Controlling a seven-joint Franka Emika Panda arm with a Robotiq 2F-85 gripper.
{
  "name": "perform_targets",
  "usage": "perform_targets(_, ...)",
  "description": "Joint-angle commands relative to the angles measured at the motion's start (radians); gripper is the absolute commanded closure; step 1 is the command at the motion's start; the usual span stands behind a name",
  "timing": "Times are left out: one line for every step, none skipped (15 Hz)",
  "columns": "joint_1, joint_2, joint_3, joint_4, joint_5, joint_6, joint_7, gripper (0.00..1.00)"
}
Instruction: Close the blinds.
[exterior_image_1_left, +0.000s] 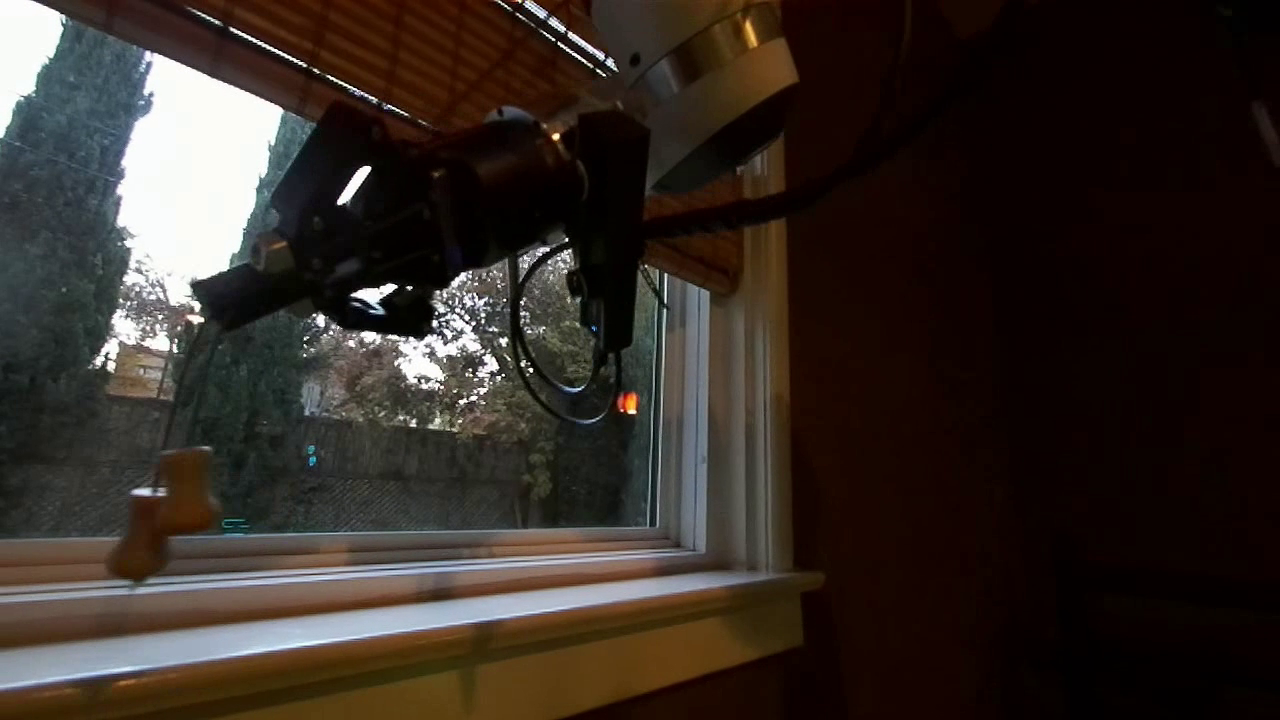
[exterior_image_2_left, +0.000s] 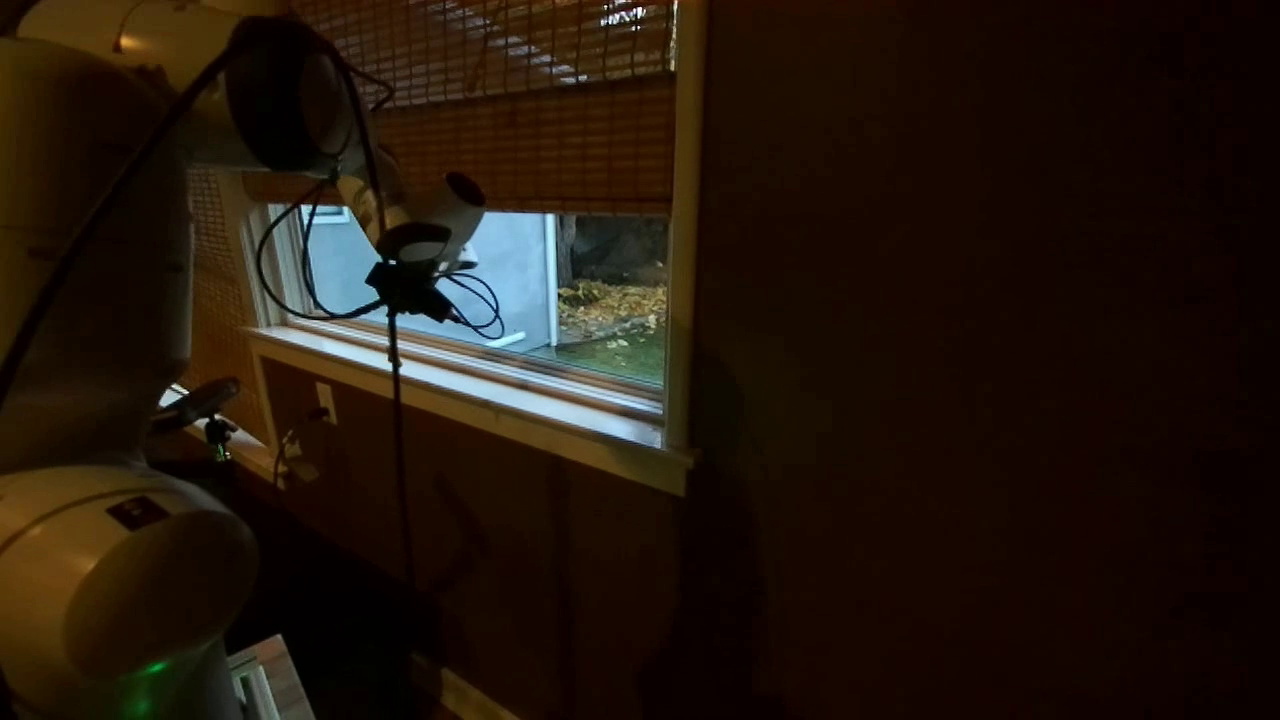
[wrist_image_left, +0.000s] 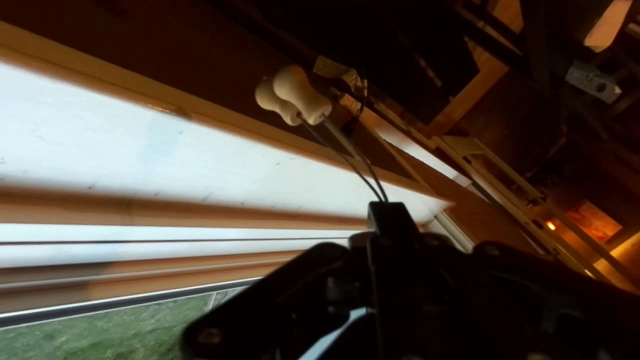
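Observation:
The blinds (exterior_image_1_left: 440, 60) are brown woven slats across the upper window, and they also show in an exterior view (exterior_image_2_left: 560, 145). Their lower edge hangs well above the sill, with bare glass below. My gripper (exterior_image_1_left: 208, 303) is in front of the glass, below the blinds' lower edge. In the wrist view the fingertips (wrist_image_left: 387, 207) are together on two thin dark cords (wrist_image_left: 367, 164). Two pale wooden tassels (wrist_image_left: 302, 95) dangle from the cords; the tassels (exterior_image_1_left: 188, 490) also hang in an exterior view, near sill height. The cords above the fingers are hidden.
The white window sill (exterior_image_1_left: 400, 620) runs below the gripper, and it also shows in the wrist view (wrist_image_left: 150, 135). The pale side frame (exterior_image_1_left: 752, 430) stands at the window's right. A cable loop (exterior_image_1_left: 520, 350) hangs from my wrist. An outlet plate (exterior_image_2_left: 326, 402) is on the wall.

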Motion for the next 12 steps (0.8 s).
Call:
perform_targets(0.045,0.177,0.026,0.111,-0.103,-0.026,0.014,0.97)
perform_targets(0.048,0.195,0.022,0.147,-0.133,-0.018,0.023,0.97)
perform_targets(0.05,0.199,0.018,0.188,-0.165,-0.005,0.031,0.97)
perform_targets(0.051,0.205,0.016,0.223,-0.197,0.004,0.044,0.97)
perform_targets(0.053,0.2,0.012,0.254,-0.235,0.017,0.065,0.97)
perform_targets(0.053,0.197,0.014,0.275,-0.263,0.031,0.082,0.97)
perform_targets(0.049,0.182,0.017,0.287,-0.284,0.053,0.095,0.97)
perform_targets(0.044,0.166,0.024,0.295,-0.3,0.068,0.11,0.97)
perform_targets(0.041,0.149,0.027,0.3,-0.32,0.1,0.121,0.97)
perform_targets(0.035,0.133,0.033,0.308,-0.333,0.119,0.135,0.97)
perform_targets(0.03,0.113,0.036,0.31,-0.35,0.136,0.155,0.97)
perform_targets(0.051,0.093,0.005,0.305,-0.334,0.144,0.155,0.97)
